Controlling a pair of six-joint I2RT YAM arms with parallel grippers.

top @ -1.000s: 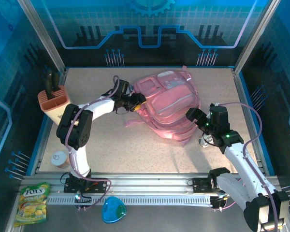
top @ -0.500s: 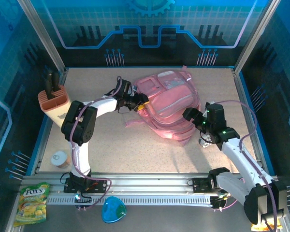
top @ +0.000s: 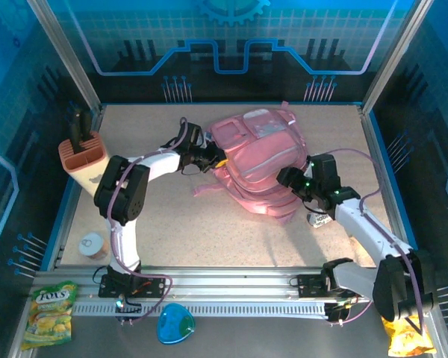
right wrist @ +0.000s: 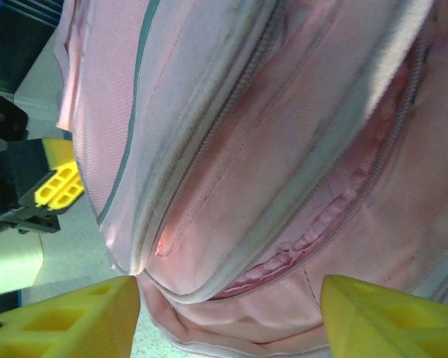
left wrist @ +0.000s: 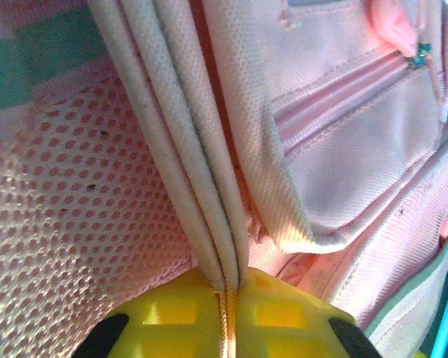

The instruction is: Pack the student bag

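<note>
The student bag [top: 260, 160], large, soft and pink, lies flat at the table's middle back. My left gripper [top: 215, 159] is at its left edge. In the left wrist view the yellow jaws [left wrist: 231, 298] are shut on a pale piped seam [left wrist: 209, 216] of the bag, with pink mesh [left wrist: 82, 194] to the left. My right gripper [top: 287, 177] is at the bag's right side. In the right wrist view it [right wrist: 231, 317] stands open, its yellow fingertips [right wrist: 75, 317] either side of a bulge of pink fabric with a zip [right wrist: 336, 216].
A peach pen holder [top: 82, 156] with dark tools stands at the left edge. A small round cup [top: 93, 245] sits near the left front. A small white object [top: 317, 218] lies beside the right arm. Snack packets [top: 51, 313] and a blue item [top: 175, 326] lie off the table's front.
The left gripper has shut on the bag's seam. The right arm has moved down and left to the bag's side, its jaws narrowing somewhat.
</note>
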